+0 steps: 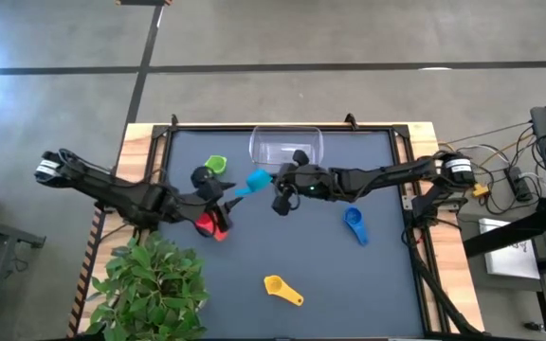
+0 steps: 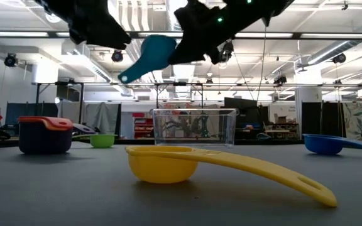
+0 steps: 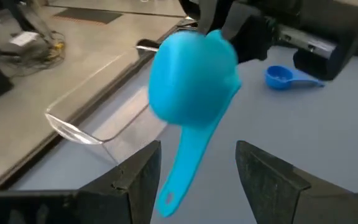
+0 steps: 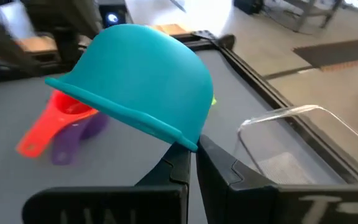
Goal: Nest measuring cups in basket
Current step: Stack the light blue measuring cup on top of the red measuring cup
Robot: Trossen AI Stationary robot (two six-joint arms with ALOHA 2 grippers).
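Worked over a dark table [image 1: 282, 246], with a leafy plant [image 1: 154, 279] at its near-left corner, on the near side of the left gripper. Found the basket [image 1: 286, 145] upright on the table just beyond the right gripper [image 4: 191, 155], with no cup visible in it.

Pinched the teal cup [image 4: 142, 81] by its rim in the right gripper, fingers closed tight on the edge. Carried it in the air, bowl tipped over and handle pointing down toward the left gripper [image 3: 197, 163]. Kept that one's fingers [image 3: 142, 174] spread wide on either side of the handle – apart from it, gripping nothing.

Left a red-over-purple pair of cups [image 1: 211, 224] on the table just under the left gripper, and the green cup [image 1: 215, 165] just past it, toward the basket's side. Left the blue cup [image 1: 354, 224] near the right arm's forearm and the yellow cup [image 1: 281, 287] well apart from both grippers – out toward the near edge.
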